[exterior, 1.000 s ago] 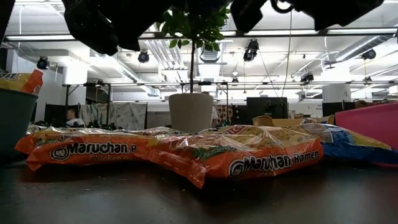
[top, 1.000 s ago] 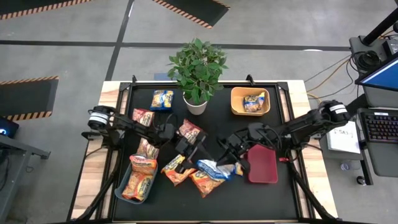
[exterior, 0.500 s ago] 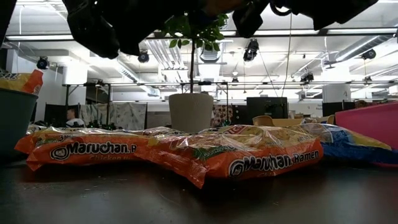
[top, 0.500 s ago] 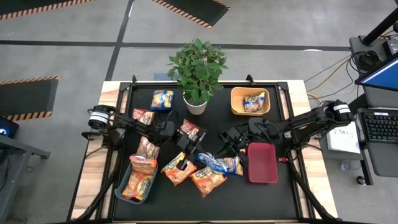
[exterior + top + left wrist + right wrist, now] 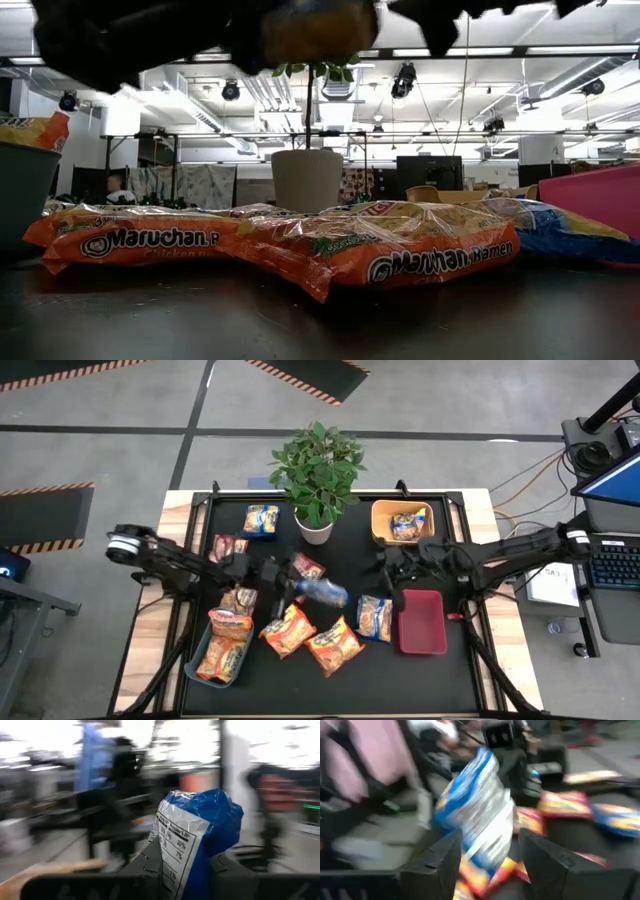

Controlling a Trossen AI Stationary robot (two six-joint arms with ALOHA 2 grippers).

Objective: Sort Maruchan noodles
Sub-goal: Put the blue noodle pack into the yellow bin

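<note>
Above the black table (image 5: 450, 670), the left gripper (image 5: 290, 582) is clamped on a blue noodle packet (image 5: 322, 592). The right gripper (image 5: 385, 570), near the red bin (image 5: 421, 622), appears parted and empty

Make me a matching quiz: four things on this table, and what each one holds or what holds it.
Things:
1. blue packet
2. orange bin
3. red bin
4. grey bin

States:
A. holds orange packets
B. gripped by the left hand, off the table
C. nothing in it
D. holds a single packet

Pairs: 1-B, 2-D, 3-C, 4-A
</note>
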